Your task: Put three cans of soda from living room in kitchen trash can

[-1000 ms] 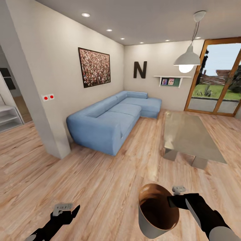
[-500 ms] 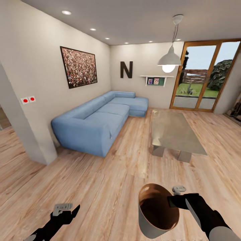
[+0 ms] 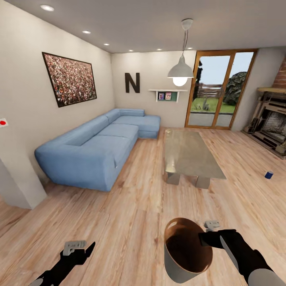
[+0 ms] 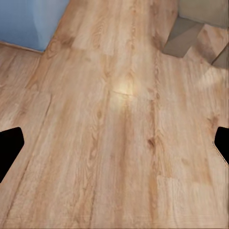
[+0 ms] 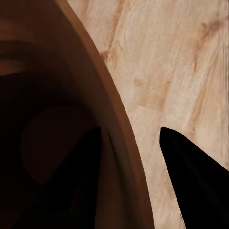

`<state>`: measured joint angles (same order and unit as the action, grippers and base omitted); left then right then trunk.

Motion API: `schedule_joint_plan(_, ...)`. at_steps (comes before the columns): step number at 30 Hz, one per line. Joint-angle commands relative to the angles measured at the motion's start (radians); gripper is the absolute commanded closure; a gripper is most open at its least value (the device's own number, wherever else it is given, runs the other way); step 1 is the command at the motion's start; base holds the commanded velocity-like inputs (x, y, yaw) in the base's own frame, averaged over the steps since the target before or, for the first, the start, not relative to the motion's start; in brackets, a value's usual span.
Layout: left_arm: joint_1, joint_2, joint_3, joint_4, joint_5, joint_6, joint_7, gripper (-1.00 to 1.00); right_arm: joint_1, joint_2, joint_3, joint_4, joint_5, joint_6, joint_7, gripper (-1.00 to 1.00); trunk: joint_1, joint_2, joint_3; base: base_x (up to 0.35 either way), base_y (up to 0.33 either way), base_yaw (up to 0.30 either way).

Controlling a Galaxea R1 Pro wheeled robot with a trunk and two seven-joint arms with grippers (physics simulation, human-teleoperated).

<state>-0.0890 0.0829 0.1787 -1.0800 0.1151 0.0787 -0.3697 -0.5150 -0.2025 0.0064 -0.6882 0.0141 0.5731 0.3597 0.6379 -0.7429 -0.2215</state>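
Presently the tash can (image 3: 186,250) is held by its rim in the clenched right gripper (image 3: 207,234); the left gripper (image 3: 77,249) hangs released. One dark blue can of soda (image 3: 269,174) stands on the floor (image 3: 131,206) at two o'clock, so a drive toward it seems called for next.

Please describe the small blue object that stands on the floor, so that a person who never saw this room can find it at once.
Find the brick fireplace on the right wall of the living room, past the glass coffee table. On the bare wood floor in front of it, toward the robot, stands a dark blue soda can. It is the lone small, upright, dark cylinder on the pale planks, apart from the furniture.
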Motion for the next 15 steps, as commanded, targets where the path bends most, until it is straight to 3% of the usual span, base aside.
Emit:
schedule_joint_plan(1, 0.0, 0.0, 0.0, 0.0, 0.0, 0.0, 0.0, -1.0, 0.0, -0.001, 0.0, -0.001, -0.01, 0.002, -0.001, 1.0, 0.0, 0.0, 0.0, 0.217, -0.198, -0.252)
schedule_joint_plan(15, 0.001, 0.0, -0.001, -0.001, 0.0, -0.007, -0.001, -1.0, 0.0, 0.0, 0.0, -0.001, -0.01, 0.002, -0.001, 1.0, 0.0, 0.0, 0.0, 0.19, -0.232, -0.252)
